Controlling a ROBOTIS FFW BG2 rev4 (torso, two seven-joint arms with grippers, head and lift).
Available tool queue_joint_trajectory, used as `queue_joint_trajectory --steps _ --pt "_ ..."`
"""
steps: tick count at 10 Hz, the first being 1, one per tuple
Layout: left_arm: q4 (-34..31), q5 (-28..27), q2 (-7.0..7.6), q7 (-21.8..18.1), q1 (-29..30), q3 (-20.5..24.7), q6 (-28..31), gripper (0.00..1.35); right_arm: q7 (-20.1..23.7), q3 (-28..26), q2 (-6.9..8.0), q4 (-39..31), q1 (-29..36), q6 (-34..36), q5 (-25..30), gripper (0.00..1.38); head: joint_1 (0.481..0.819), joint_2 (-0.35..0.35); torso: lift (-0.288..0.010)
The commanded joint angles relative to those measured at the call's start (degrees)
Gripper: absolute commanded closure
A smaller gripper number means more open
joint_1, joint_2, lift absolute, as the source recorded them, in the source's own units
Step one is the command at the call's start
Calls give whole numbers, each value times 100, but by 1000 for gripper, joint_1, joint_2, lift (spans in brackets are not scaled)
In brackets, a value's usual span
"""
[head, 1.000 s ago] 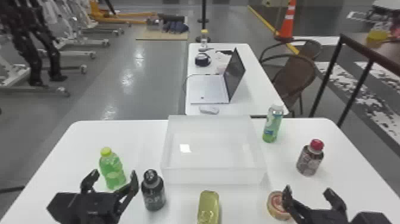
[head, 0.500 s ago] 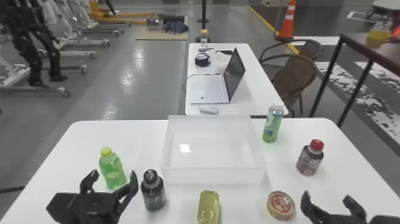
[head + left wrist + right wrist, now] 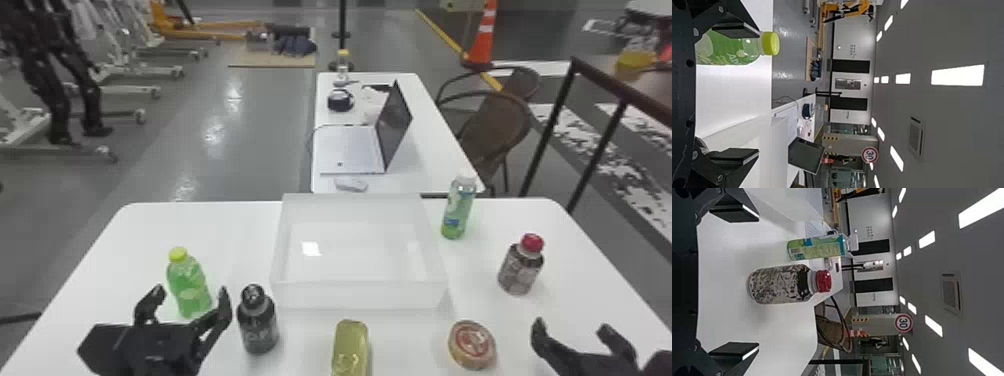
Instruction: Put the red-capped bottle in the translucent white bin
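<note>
currently ungrasped, the red-capped bottle [image 3: 519, 270] awaits its transfer into the translucent white bin [image 3: 357, 295], left gripper [image 3: 191, 291] and right gripper [image 3: 573, 325] open.

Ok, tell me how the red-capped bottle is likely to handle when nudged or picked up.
The red-capped bottle stands upright and is taller than wide, so a high nudge would probably tip it. Its round sides suggest it would roll once down. Its body shows no obvious dents, so it should feel fairly stiff.
</note>
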Motion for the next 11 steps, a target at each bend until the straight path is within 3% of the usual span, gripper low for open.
queue_joint_trajectory --steps 1,5,11 --pt "2 0 -15 0 7 11 -20 228 130 -192 -10 275 -278 0 105 140 549 0 -100" --pt "28 0 -15 0 -1 2 -126 228 403 -236 -203 715 -717 97 175 140 549 0 -100" --pt "99 176 -15 0 16 2 -223 228 587 -218 -115 1277 -1333 272 782 140 549 0 -100"
